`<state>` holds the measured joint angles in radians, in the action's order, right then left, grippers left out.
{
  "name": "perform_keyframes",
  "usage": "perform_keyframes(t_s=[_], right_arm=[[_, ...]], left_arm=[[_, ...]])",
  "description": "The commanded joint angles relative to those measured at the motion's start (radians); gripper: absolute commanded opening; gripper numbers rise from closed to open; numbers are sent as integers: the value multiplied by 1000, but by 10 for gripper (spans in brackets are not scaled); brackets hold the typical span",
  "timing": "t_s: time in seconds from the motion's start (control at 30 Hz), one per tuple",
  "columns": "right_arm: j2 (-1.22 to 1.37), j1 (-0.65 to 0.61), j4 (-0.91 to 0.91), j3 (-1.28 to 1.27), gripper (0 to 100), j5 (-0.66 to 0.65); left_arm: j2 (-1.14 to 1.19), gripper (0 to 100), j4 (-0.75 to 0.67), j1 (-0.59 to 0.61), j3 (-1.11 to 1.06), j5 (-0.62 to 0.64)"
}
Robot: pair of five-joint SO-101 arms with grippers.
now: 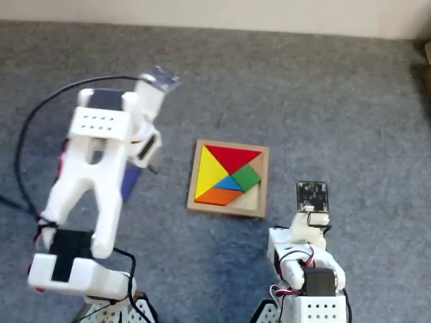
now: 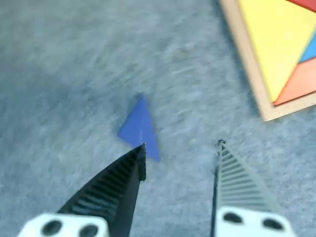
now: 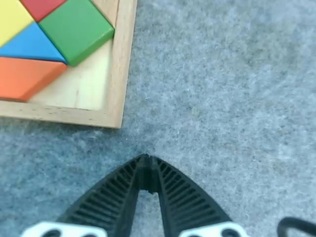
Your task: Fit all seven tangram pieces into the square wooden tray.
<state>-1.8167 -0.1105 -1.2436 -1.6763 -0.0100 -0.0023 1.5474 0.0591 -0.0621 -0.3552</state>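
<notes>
Locating the blue triangle (image 2: 139,127) comes first: it lies flat on the grey bench (image 1: 337,101), to the left of the square wooden tray (image 1: 225,210) and apart from it, partly under the left arm in the high view. The left gripper (image 2: 181,146) hangs above it with its jaws spread wide and nothing between them. The triangle is not centred in that opening. It sits beside the finger (image 2: 138,160) on the side away from the tray, whose tip overlaps the triangle's nearest corner in the left wrist view, while the other finger stands over bare bench. The gripper's midline therefore falls between the triangle and the tray, so the next move probably calls for a shift to the left before descent. The triangle's long axis appears to run roughly near-to-far, about in line with the way the fingers point, so the jaws would close across its narrower width. The right gripper (image 3: 148,170) rests with its jaws closed and empty just off the tray's near right corner, with the tray between it and the triangle. The left arm is clearly the nearer one. Bare wood (image 3: 84,84) shows in that near right corner of the tray, beside the green square (image 3: 76,27) and the orange piece (image 3: 24,76).
</notes>
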Motion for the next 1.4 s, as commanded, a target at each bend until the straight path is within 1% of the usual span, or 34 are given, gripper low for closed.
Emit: perform_keyframes(t_s=[0.0, 0.07, 0.23, 0.37, 0.47, 0.57, 0.8, 1.3, 1.37], right_arm=[[-15, 8, -7, -137, 5, 3], [-15, 8, -7, -137, 5, 3], [-15, 8, -7, -137, 5, 3], [-15, 8, -7, -137, 5, 3], [-15, 8, -7, -137, 5, 3], [-15, 8, -7, -137, 5, 3], [-15, 8, -7, -137, 5, 3], [-15, 8, -7, -137, 5, 3], [-15, 8, -7, -137, 5, 3]], left_arm=[[-53, 231, -2, 110, 5, -51], [-50, 231, -2, 165, 1, -78], [-16, 234, -114, 242, -64, -153], [65, 236, -176, 305, -73, -176], [137, 238, -212, 323, -71, -180], [194, 274, -229, 323, -71, -193], [271, 278, -298, 317, -71, -193], [378, 277, -293, 217, -71, -190], [397, 258, -293, 200, -73, -190]])
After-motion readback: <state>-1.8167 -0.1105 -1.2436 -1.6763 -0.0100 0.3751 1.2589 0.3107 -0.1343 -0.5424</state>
